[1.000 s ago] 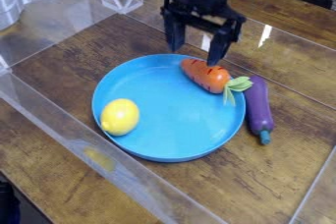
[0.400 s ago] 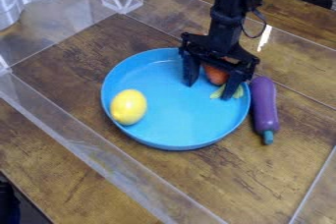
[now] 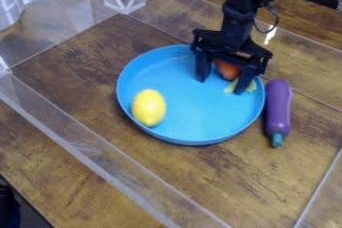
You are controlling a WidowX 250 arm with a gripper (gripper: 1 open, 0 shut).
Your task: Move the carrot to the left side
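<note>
**Inspector:** Currently, where does the carrot lie from your hand?

**Arm:** Directly beneath it. My gripper [image 3: 231,67] points straight down over the carrot [image 3: 230,70], fingers spread wide, one on each side of the orange body. Nothing is clamped; I hold nothing. Whether a fingertip touches the carrot I cannot tell, since the fingers hide much of it.

**Inspector:** Its long axis?

**Arm:** Only partly visible. The orange body shows between my fingers and the green stem end [image 3: 246,85] pokes out beyond one finger, toward the eggplant. So I judge the axis to run from under my hand out toward that side, roughly across the line between my fingers. That would suit a grip across the narrow body.

**Inspector:** Containers and contents?

**Arm:** One blue plate [image 3: 187,122]. It holds the carrot, under my hand near the rim, and a yellow lemon [image 3: 148,106], well apart from my hand on the opposite part of the plate. The purple eggplant [image 3: 278,110] lies off the plate on the wooden table [image 3: 80,62], just beside the rim, near my hand.

**Inspector:** Assessment?

**Arm:** Grasp not yet made. In my judgement the next move is to close on the carrot without nudging the eggplant.
</note>
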